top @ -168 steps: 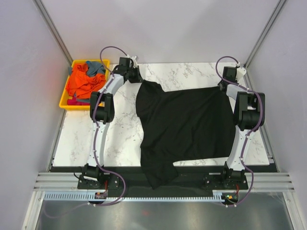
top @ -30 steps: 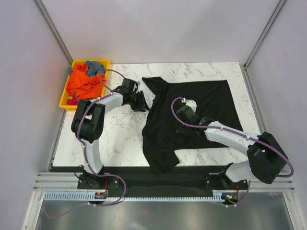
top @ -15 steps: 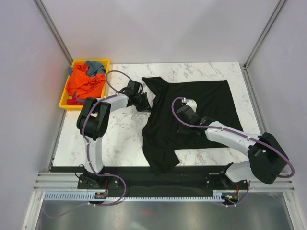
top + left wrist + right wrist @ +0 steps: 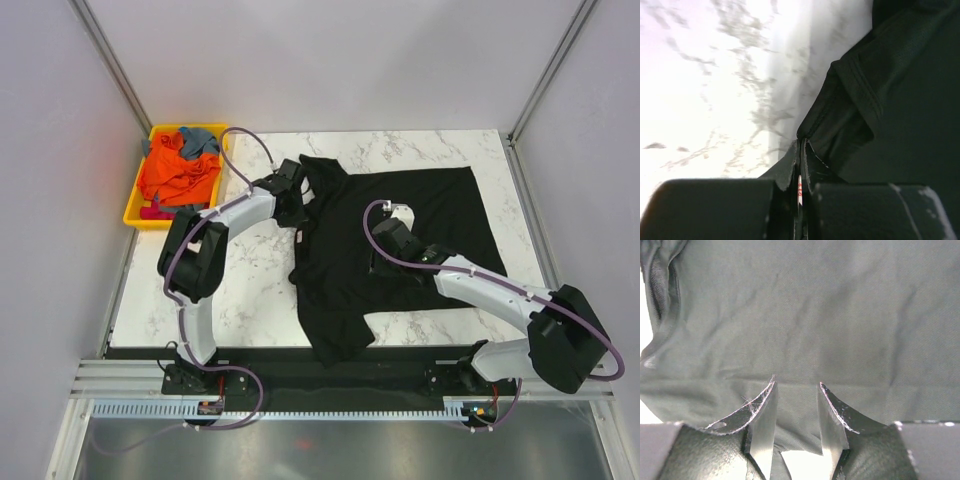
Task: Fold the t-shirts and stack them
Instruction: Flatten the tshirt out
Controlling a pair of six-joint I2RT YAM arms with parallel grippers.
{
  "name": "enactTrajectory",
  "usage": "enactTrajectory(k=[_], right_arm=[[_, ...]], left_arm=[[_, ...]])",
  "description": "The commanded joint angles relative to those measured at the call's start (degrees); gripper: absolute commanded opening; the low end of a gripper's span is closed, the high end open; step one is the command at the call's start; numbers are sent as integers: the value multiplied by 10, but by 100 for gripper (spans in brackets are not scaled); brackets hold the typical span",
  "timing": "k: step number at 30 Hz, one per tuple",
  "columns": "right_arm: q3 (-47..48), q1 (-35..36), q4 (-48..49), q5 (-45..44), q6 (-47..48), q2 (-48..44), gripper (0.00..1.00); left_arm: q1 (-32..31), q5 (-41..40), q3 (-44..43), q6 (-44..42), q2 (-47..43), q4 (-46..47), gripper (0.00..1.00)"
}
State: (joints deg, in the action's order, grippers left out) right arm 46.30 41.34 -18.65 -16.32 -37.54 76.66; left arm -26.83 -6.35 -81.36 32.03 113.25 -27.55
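Black t-shirt pinched at its left edge, right arm hovering over its middle.

From above, the black t-shirt [image 4: 420,215] lies spread on the marble worktop [image 4: 250,290], its near sleeve hanging over the front edge. The left end effector [image 4: 298,215] sits at the shirt's left edge and the right end effector [image 4: 380,255] over its middle. An orange t-shirt [image 4: 175,175] and a grey-blue t-shirt [image 4: 200,140] are heaped in the yellow tray [image 4: 133,200] at the far left corner. The left wrist view shows the left end effector [image 4: 801,145] closed tight on a fold of the black t-shirt [image 4: 900,100], just above the worktop [image 4: 715,75]. The right wrist view shows the right end effector [image 4: 796,390] half open, its tips above the black t-shirt [image 4: 815,315], nothing clamped.
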Motion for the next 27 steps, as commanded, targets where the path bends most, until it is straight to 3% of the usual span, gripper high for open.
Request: enactTrajectory(k=[1,10,17,22,27], right_arm=[[-5,-4,6,-3,4,-25,45],[-10,-6,-2,-4,-1,-38,45],[-11,-24,-5,-13,-10,-17,47],[-2,-42,-5,-9,-3,-15,47],[14,-57,-4,0,6,-4,47]], left_arm=[[5,-109,-38,23,9,-67,2],[27,-140,-82,18,57,-110,3],[43,-164,-102,8,43,-132,39],[71,-135,-118,-23,41,-131,39],[71,-37,-115,-86,47,-79,38]])
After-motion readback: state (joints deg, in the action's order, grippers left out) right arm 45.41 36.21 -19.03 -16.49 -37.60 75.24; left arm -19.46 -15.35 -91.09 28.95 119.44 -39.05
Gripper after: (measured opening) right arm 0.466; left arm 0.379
